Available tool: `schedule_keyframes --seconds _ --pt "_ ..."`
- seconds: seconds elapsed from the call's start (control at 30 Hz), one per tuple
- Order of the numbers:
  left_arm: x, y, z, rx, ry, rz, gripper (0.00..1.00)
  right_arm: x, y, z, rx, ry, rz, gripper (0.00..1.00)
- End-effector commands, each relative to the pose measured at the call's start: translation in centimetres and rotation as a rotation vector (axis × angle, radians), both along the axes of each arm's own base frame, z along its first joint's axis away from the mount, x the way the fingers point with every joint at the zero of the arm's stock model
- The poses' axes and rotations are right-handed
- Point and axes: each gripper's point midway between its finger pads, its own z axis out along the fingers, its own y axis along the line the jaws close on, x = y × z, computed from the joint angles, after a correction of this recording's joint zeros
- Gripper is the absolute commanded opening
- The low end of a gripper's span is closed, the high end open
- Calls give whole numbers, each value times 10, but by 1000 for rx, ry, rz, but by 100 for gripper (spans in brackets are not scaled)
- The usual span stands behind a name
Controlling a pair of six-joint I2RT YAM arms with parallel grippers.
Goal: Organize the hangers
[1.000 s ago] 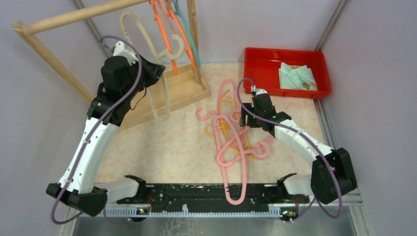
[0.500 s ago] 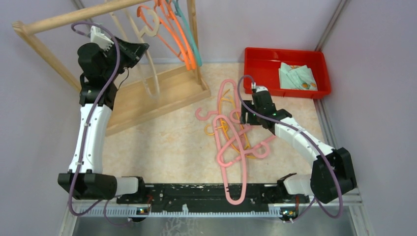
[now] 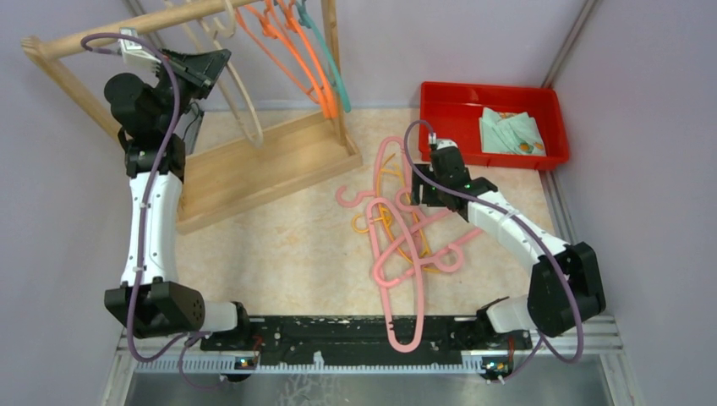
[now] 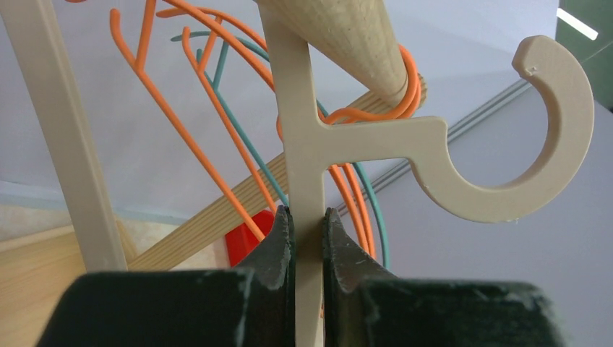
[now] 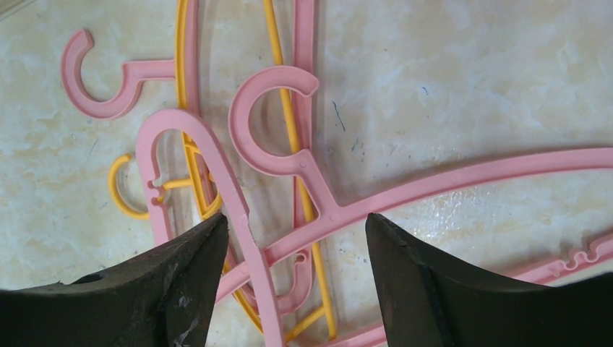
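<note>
- left gripper (image 4: 308,217) is clamped on the flat stem of a beige hanger (image 4: 434,155), held up high against the wooden rack's pole (image 4: 347,36).
- the stem passes behind the pole and the hook curls out to one side; whether it rests on the pole i cannot tell.
- orange hangers (image 4: 166,108) and a teal hanger (image 4: 238,141) hang on that pole, crowding the space just behind the beige one. one orange hook loops round the pole right beside the stem.
- right gripper (image 5: 296,238) hangs low over the pile on the table (image 3: 287,245), fingers spread wide with nothing in them.
- pink hangers (image 5: 304,29) lie crossed over each other with yellow hangers (image 5: 280,72) threaded among them, so none lies free.
- one long pink hanger reaches over the black base rail (image 3: 338,326) at the near edge.
- red bin (image 3: 457,97) holding a pale folded cloth (image 3: 511,131) sits at the far right, apart from the pile.
- the rack's wooden base (image 3: 262,165) stands at the far left.
</note>
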Motion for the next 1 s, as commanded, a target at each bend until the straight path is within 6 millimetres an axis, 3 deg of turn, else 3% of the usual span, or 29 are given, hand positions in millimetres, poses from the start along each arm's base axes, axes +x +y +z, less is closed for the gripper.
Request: schedule_keyframes --seconds 0.0,0.23,0.43,0.67,0.83,0.97 --pt "-4 5 18 -51 -62 2 0 14 0 19 0 -53 -4 70" --pt "0 30 1 -136 38 153 0 13 -1 19 -2 -51 -7 70" --pt "3 36 -3 -214 45 176 0 10 -2 17 0 -45 -5 70" --pt "20 55 -11 -297 100 266 0 5 -2 16 5 -40 -6 70" --pt "37 60 -19 -284 152 303 0 4 -3 16 4 -40 -6 70" --pt "57 44 -33 -216 196 317 0 4 -3 17 3 -40 -6 70"
